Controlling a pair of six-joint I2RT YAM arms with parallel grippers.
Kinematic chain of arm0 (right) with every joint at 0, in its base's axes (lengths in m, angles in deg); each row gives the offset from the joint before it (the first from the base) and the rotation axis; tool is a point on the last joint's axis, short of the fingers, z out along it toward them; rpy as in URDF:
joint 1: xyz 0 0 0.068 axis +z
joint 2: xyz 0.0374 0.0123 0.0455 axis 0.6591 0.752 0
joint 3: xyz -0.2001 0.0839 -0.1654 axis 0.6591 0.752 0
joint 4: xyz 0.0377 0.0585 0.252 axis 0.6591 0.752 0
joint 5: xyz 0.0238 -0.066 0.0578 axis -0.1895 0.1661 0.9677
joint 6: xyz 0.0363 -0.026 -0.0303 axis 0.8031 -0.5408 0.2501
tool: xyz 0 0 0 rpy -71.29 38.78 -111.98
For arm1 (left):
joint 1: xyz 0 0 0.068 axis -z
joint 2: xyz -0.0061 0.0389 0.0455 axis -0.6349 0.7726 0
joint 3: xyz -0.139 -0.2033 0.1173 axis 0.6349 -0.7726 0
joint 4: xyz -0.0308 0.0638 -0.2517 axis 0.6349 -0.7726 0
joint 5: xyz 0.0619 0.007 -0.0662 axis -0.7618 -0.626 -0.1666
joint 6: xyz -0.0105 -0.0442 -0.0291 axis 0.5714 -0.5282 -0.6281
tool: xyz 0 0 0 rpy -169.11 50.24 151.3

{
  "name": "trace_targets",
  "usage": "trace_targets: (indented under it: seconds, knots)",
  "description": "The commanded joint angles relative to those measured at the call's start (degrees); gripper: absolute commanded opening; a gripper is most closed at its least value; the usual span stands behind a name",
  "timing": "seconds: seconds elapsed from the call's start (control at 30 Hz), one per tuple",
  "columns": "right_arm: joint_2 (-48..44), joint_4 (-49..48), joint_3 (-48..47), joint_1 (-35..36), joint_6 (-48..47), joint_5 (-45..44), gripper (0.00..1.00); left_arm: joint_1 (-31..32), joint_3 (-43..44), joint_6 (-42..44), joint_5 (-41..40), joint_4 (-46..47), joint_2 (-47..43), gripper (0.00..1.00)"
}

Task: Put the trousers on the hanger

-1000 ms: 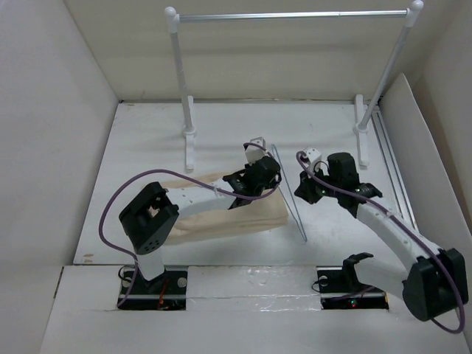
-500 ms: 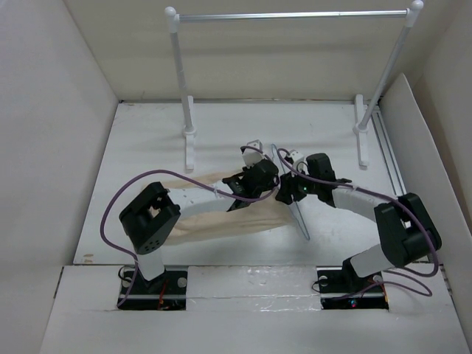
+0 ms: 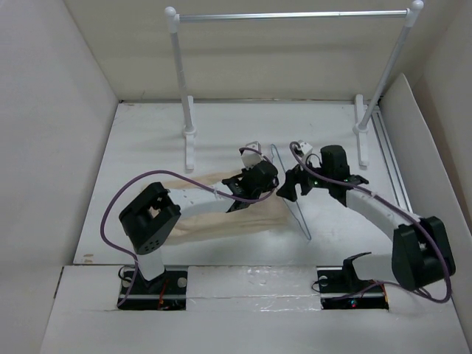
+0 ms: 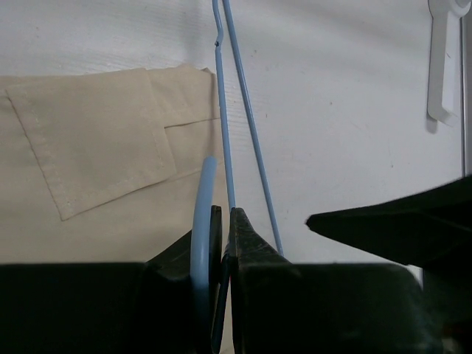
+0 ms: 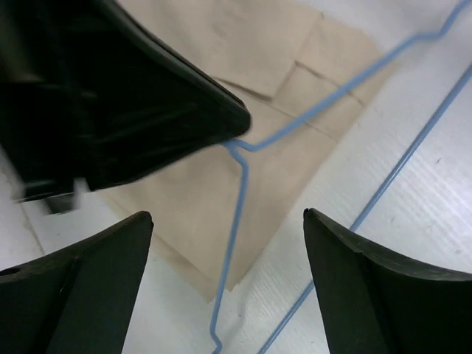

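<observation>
The beige trousers (image 3: 221, 217) lie flat on the table, their pocket end showing in the left wrist view (image 4: 88, 147) and the right wrist view (image 5: 243, 66). The pale blue wire hanger (image 3: 301, 221) rests at their right end. My left gripper (image 3: 262, 177) is shut on the hanger (image 4: 223, 110) just below its hook, the wire pinched between the jaws (image 4: 223, 221). My right gripper (image 3: 286, 190) hovers open beside it. In its own view the gripper (image 5: 227, 216) straddles a hanger (image 5: 332, 94) wire without touching it.
A white-posted rack (image 3: 179, 74) with a silver bar (image 3: 295, 15) stands at the back, its feet (image 3: 189, 147) on the table. One foot (image 4: 441, 66) shows in the left wrist view. White walls enclose the table on three sides.
The right gripper has moved left to the hanger and gone from shut to wide open. The left gripper, the hanger and the trousers have stayed put.
</observation>
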Motion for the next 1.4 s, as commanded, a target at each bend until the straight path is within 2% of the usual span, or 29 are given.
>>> trace_targets:
  seconds: [0.0,0.03,0.1,0.13,0.17,0.27,0.37,0.4,0.53,0.57,0.73,0.83,0.9,0.93,0.97,1.0,1.03,1.13,1.23,1.37]
  knots:
    - [-5.9,8.2,-4.3,-1.1,-7.0,6.0,0.89,0.2,-1.6,1.8,-1.0,-5.6,-1.2,0.0]
    - [-7.3,8.7,-4.0,-2.5,-7.1,6.0,0.86,0.2,-1.4,1.7,-0.9,-5.6,-1.1,0.0]
    - [-8.2,6.6,-3.0,-3.9,-5.8,5.5,0.76,0.2,-1.4,1.6,-0.9,-5.7,-1.2,0.0]
    - [-8.2,5.2,-1.6,-4.4,-4.0,5.0,0.63,0.2,-1.4,1.5,-0.8,-5.8,-1.4,0.0]
    - [-6.8,1.4,-1.3,-5.2,-2.5,4.1,0.38,0.2,-1.5,1.6,-1.0,-5.9,-1.6,0.0]
    - [-2.4,-0.1,-2.4,-5.2,-2.3,2.7,0.36,0.2,-1.6,1.4,-0.8,-6.1,-1.7,0.0]
    - [4.7,-0.9,-5.6,-2.5,-2.9,1.9,0.39,0.2,-1.7,1.4,-0.8,-6.1,-1.9,0.0]
    - [6.2,-0.9,-6.2,-1.9,-2.9,1.5,0.47,0.2,-1.3,1.3,-0.7,-6.2,-1.7,0.0]
    - [11.3,-5.8,-5.5,0.3,0.0,1.7,0.6,0.2,-1.1,1.6,-1.3,-6.5,-1.6,0.0]
    - [12.9,-7.9,-4.1,1.0,2.8,1.2,0.67,0.2,-1.2,1.6,-1.3,-6.7,-1.5,0.0]
    - [15.2,-14.6,-0.3,2.7,7.4,-0.1,0.72,0.2,-1.5,1.7,-1.4,-6.8,-0.9,0.0]
    - [18.2,-18.2,1.1,3.3,9.4,2.5,0.63,0.2,-1.5,2.1,-1.6,-6.9,-0.6,0.0]
    - [20.0,-21.8,2.0,3.3,11.5,4.3,0.5,0.2,-1.5,2.3,-2.1,-7.3,-0.6,0.0]
    - [20.4,-22.0,2.0,3.3,11.7,5.8,0.42,0.2,-1.6,2.4,-2.3,-7.4,-0.5,0.0]
    - [20.8,-22.2,1.6,2.7,11.7,6.5,0.2,0.2,-1.6,2.6,-2.3,-7.4,-0.6,0.0]
    - [21.0,-22.0,0.8,1.8,11.7,7.3,0.07,0.2,-1.8,2.8,-2.6,-7.8,-0.6,0.0]
    - [20.7,-21.7,0.4,1.0,11.5,8.7,0.0,0.2,-1.9,2.6,-2.8,-8.0,-0.6,0.0]
    - [16.4,-19.1,-1.3,-2.9,10.9,7.7,0.0,-0.3,-3.3,2.7,-3.5,-8.2,-1.9,0.0]
    - [13.4,-10.0,-6.1,-5.7,6.1,5.6,0.0,-1.4,-5.8,2.5,-4.9,-10.2,-4.2,0.0]
    - [13.4,-3.8,-8.8,-9.6,-0.3,5.2,0.0,-2.9,-10.4,1.2,-5.0,-9.9,-7.1,0.0]
